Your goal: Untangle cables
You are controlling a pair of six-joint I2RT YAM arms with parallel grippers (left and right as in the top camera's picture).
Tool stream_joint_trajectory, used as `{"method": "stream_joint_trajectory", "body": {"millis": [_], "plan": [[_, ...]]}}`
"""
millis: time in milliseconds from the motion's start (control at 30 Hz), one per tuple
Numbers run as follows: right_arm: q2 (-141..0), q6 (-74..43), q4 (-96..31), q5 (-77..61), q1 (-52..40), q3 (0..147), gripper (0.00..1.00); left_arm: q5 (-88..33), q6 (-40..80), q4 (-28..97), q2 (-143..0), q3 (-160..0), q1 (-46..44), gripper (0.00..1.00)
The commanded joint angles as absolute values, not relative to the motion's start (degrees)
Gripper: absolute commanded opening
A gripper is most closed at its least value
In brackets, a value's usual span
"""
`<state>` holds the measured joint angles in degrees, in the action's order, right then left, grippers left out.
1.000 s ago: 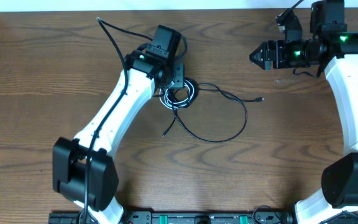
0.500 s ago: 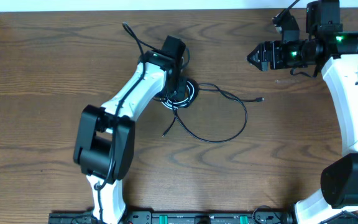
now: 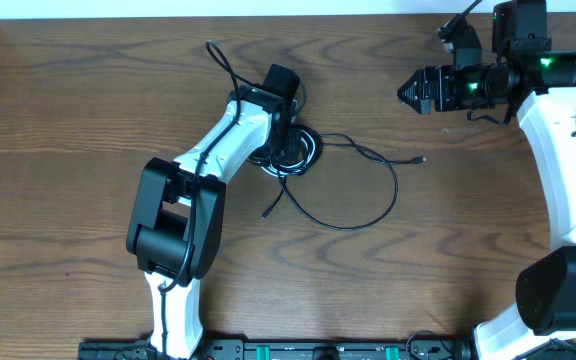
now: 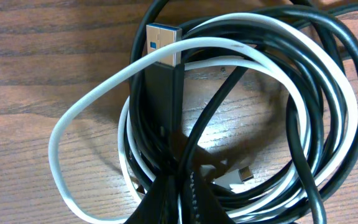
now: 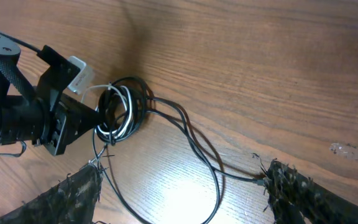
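Pinching low on the bundle and lifting slowly is, I judge, what this step needs, so the turns loosen instead of cinching

Overhead, the cables (image 3: 313,148) lie wound into a small coil (image 3: 306,155). A long black loop (image 3: 395,185) trails out from the coil on the side facing the right gripper (image 3: 408,92), which hovers well apart from the coil, spread wide and empty. The left gripper (image 3: 286,148) sits on the coil itself

From the left wrist, its fingertips (image 4: 173,202) are clamped on black strands at the coil's lower edge. A white cable (image 4: 73,118) rings the coil and a USB plug (image 4: 163,43) lies across it, likely to snag

From the right wrist, the coil (image 5: 126,106) lies beyond the parted fingers; taking the trailing loop (image 5: 213,168) looks the sensible partner move
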<state>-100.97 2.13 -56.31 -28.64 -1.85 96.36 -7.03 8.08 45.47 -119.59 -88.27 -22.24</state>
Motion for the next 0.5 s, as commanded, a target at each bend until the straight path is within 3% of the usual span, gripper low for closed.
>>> {"method": "stream_joint_trajectory", "body": {"millis": [0, 467], "plan": [[-100.42, 2.87, -56.38, -28.64, -2.85, 96.29, 0.83, -7.11, 7.77, 46.46, -117.91, -88.92, -22.31, 0.08], [-100.42, 2.90, -56.29, -28.60, -4.71, 96.29, 0.84, -7.11, 7.77, 46.70, -107.55, -89.06, -22.31, 0.07]]}}
